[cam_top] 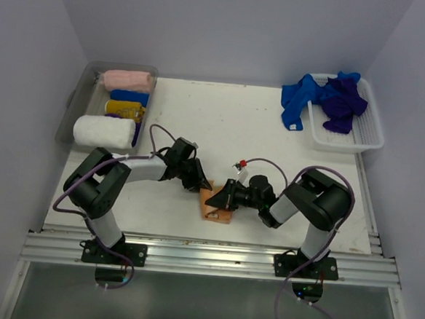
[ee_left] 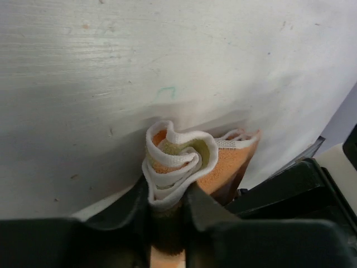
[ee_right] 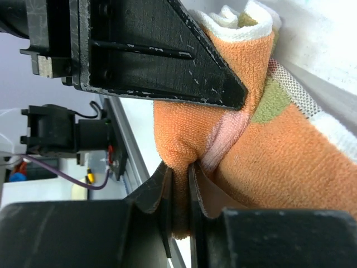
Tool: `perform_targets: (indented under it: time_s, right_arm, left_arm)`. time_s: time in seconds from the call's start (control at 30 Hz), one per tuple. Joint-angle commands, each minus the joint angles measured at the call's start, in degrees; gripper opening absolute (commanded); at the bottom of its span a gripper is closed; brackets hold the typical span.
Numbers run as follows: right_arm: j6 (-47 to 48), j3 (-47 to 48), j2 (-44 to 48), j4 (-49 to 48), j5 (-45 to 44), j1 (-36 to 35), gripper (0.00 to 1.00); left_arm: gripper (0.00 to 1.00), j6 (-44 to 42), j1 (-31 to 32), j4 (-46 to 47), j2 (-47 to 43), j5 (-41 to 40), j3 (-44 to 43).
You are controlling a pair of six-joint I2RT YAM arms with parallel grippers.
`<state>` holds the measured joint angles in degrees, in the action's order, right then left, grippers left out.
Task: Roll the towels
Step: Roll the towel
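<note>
Because both arms meet on one orange towel (cam_top: 220,214), which lies on the bench (cam_top: 222,124) just inside the middle of its near edge, the coming move is judged to turn on how the roll's long axis stands to the two end effectors. The left end effector (ee_left: 167,191) is clamped on the open end of the roll. In the left wrist view the spiral of cloth with its white hem is seen end-on, squeezed between the two fingers (ee_left: 129,211), so the axis is taken to run straight away from that end effector, slanting toward the near right. The right end effector (ee_right: 179,170) is closed on a pinch of the outer layer at the roll's side, reached from the right, so the axis is crossed there rather than followed. Both end effectors touch the towel, so neither arm is the nearer. In the right wrist view, one finger of the left end effector is seen just above the right one's pinch. The roll is judged to be nearly wound, with the loose flap yet to be tightened or tucked. Finished rolls (cam_top: 105,131) are kept in a clear bin (cam_top: 80,95) at the far left corner. Blue towels (cam_top: 299,98) and a purple towel (cam_top: 345,103) are heaped over a white basket (cam_top: 345,145) at the far right corner, well apart from both arms.
</note>
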<state>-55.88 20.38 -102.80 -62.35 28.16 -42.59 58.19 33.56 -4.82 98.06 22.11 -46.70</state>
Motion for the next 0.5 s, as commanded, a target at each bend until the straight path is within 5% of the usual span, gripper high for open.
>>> perform_targets:
  time_s: [0.0, 0.07, 0.2, 0.23, 0.33, 0.47]
  right_arm:
    - [-4.5, -1.7, -3.0, -5.9, 5.5, -0.7, 0.13]
    - [-0.2, -1.0, 1.9, 3.6, 2.7, -0.7, 0.28]
    - [12.8, 5.2, 17.2, 36.3, -8.8, -2.1, 0.44]
    - [15.4, 7.1, 20.0, 49.1, -12.0, -2.7, 0.47]
    - [23.6, 14.8, 27.5, 66.7, -25.1, -4.7, 0.52]
    - [32.8, 25.5, 28.6, 78.7, -39.0, -12.6, 0.52]
  left_arm:
    - [0.13, -0.2, 1.0, 0.4, 0.9, -0.7, -2.6]
    - [0.00, -0.9, 1.0, -3.9, 0.1, -2.7, -4.0]
    - [0.00, -0.6, 0.7, -10.7, -3.9, -7.9, -4.8]
    - [0.00, -0.6, 0.6, -14.6, -4.4, -10.6, -5.3]
    - [0.00, -0.5, 0.3, -22.6, -5.5, -16.1, -6.9]
    - [0.00, -1.0, 0.3, -28.0, -6.5, -19.4, -8.1]
